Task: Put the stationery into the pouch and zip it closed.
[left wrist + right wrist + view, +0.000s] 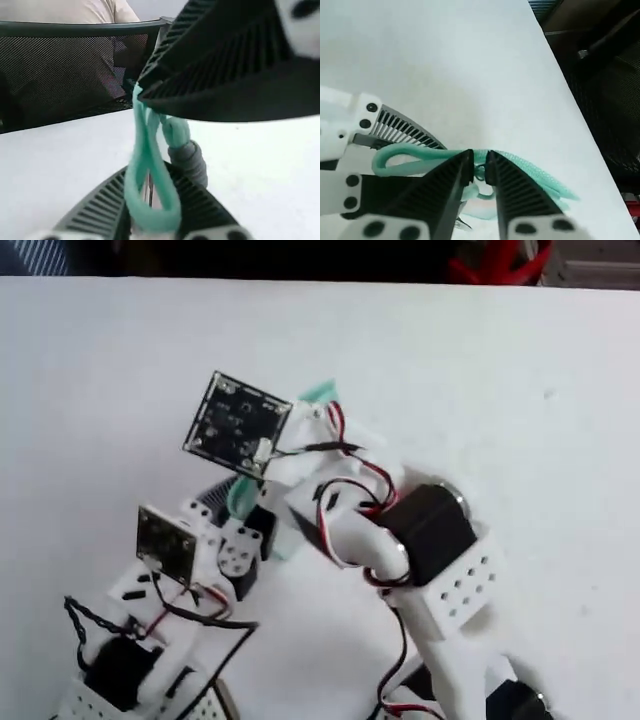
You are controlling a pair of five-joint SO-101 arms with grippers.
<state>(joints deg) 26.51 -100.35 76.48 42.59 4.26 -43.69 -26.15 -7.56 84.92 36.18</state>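
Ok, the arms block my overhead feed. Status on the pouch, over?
Left gripper at the teal loop. Right gripper jaws pinched on the pouch. Zip state hidden; the grippers themselves cover it from above.

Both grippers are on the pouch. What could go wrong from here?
1. The right gripper pinches the pouch by its very tips, so it may slip off.
2. The left gripper is open around the teal loop, so the pouch could twist when pulled.
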